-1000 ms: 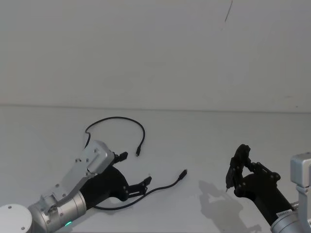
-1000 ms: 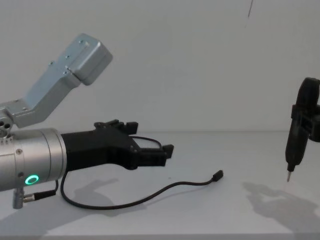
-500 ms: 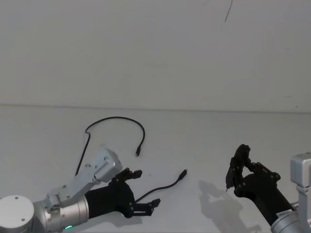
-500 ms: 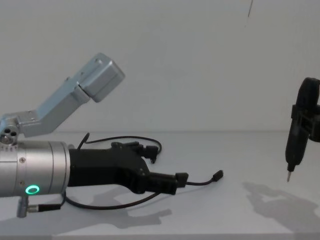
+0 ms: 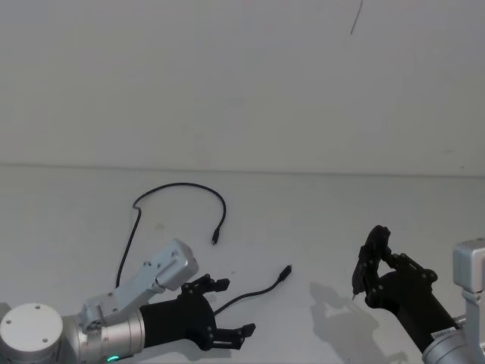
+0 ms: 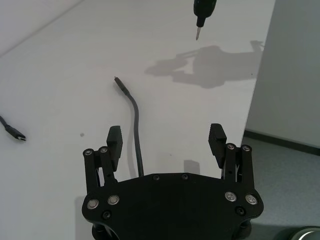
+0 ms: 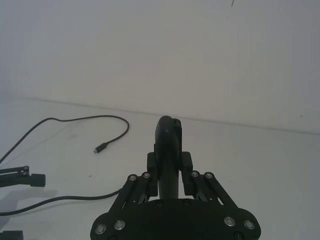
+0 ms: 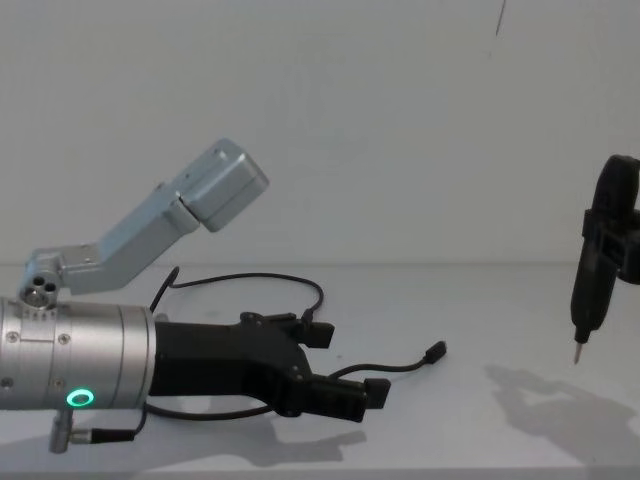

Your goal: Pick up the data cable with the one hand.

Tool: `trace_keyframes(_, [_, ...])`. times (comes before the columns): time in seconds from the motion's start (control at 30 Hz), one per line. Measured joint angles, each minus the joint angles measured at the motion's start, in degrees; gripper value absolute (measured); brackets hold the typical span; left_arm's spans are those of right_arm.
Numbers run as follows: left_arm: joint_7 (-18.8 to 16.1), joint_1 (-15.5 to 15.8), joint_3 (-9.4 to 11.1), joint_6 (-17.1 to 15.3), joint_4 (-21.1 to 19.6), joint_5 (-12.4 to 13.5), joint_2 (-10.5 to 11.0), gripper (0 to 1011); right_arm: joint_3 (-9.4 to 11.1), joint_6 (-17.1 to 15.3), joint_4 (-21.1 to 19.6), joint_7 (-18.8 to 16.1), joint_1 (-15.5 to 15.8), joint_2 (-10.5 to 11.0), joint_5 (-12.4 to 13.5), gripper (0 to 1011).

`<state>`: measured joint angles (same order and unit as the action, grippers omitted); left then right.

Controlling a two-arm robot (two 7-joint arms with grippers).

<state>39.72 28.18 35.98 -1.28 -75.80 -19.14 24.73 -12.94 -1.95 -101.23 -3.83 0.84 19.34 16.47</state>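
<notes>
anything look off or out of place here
Nothing stands out. The data cable lies loose and curved on the white table; the open left end effector hangs over its near stretch, and the right end effector clamps a pen-shaped tool off to the right.

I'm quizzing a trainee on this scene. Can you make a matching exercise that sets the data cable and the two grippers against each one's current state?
Things:
1. data cable
2. left gripper
3. right gripper

States:
a. open, straddling a stretch of the cable
b. lying on the table, not held
c. shut on a pen-shaped tool

Pairs: 1-b, 2-a, 3-c
</notes>
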Motion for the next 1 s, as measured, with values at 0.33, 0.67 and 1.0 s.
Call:
trace_keyframes(0.33, [-0.91,0.45,0.86,0.27,2.05,0.59,-1.22,1001,0.0,0.0,0.0,0.0,0.0,0.0,0.0,269])
trace_keyframes(0.67, [-2.7,0.96,0.94,1.28,4.43,1.7,-2.99,1001,0.0,0.0,0.0,0.0,0.0,0.0,0.0,269])
trace_keyframes(1.0, [-3.88,1.78,0.55,2.27,7.14,2.35,-4.84,1001,0.0,0.0,0.0,0.0,0.0,0.0,0.0,269])
